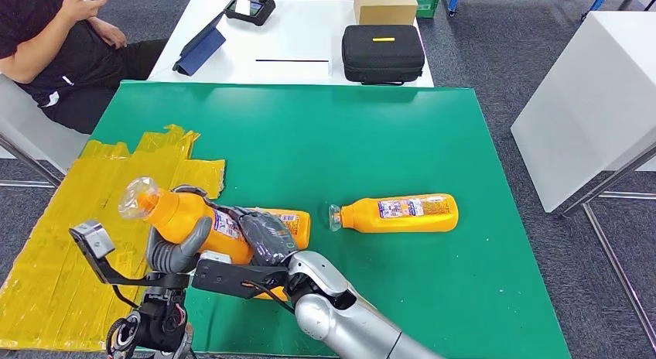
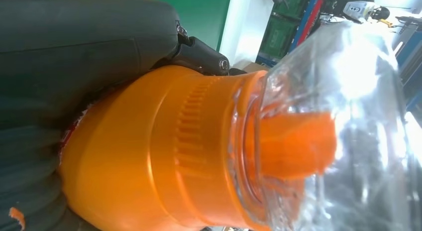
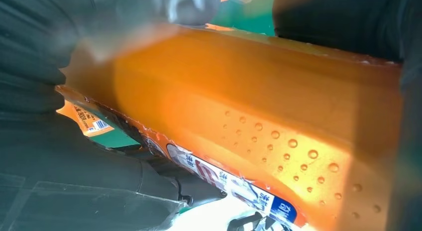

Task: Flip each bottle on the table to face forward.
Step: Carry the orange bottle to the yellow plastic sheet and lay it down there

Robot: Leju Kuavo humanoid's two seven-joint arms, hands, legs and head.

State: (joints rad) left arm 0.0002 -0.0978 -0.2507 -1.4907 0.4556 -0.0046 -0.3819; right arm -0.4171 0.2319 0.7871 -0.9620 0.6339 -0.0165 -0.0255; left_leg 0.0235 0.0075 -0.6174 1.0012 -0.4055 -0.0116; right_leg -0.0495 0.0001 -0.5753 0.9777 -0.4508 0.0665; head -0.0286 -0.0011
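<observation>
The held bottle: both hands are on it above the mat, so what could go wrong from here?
1. The held bottle is tilted and off the green mat, gripped by the left hand and right hand; uneven release could let it slip.
2. Its clear cap overhangs the yellow taped sheet, so it might land off the mat.
3. A third bottle lies under the hands; setting down could knock it.
</observation>
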